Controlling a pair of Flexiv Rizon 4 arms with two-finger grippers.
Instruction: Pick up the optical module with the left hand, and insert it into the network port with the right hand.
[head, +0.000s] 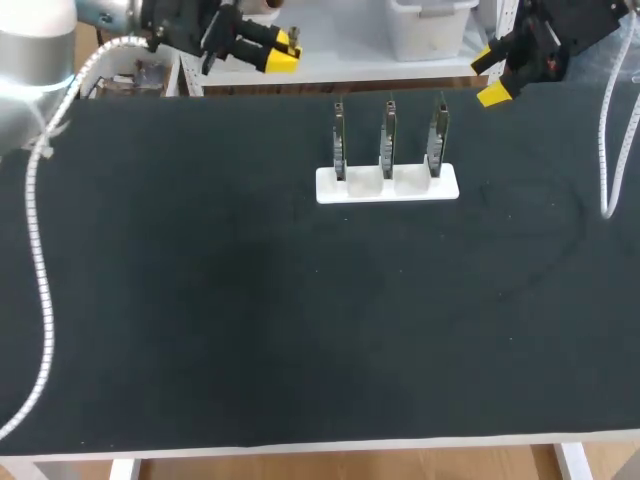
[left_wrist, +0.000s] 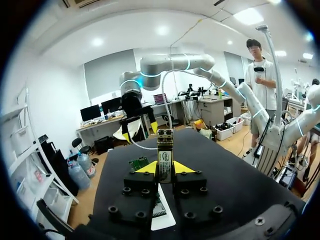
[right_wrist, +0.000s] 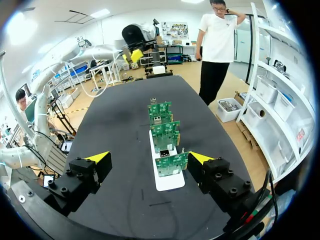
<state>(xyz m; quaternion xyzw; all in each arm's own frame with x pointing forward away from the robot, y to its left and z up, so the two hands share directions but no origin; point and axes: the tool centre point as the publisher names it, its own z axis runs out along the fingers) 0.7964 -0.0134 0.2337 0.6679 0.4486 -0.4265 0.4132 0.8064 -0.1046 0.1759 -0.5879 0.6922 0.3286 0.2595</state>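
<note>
Here, on the black-covered table, there is one white rectangular plastic holder and in it three thin green circuit boards, each standing upright in its own slot: one at the holder's left end, one in its middle and one at its right end. The boards stand in a row, apart from one another, and at least the one nearest the right wrist camera carries a small metal network port at its top, away from the holder. There is one optical module, a slim metal bar with a pale label on its face; it is off the table, up behind the holder's left end. The left gripper has it: in the left wrist view both black fingers press it from two sides, the yellow tips flank it, and most of the bar sticks out past them. Part of the holder shows under that gripper in the same view. The right gripper hangs behind the holder and to its right, over the table's far edge. In the right wrist view its fingers are spread wide with nothing in their grasp, and the holder with its three boards lies ahead of them, touching neither finger.
</note>
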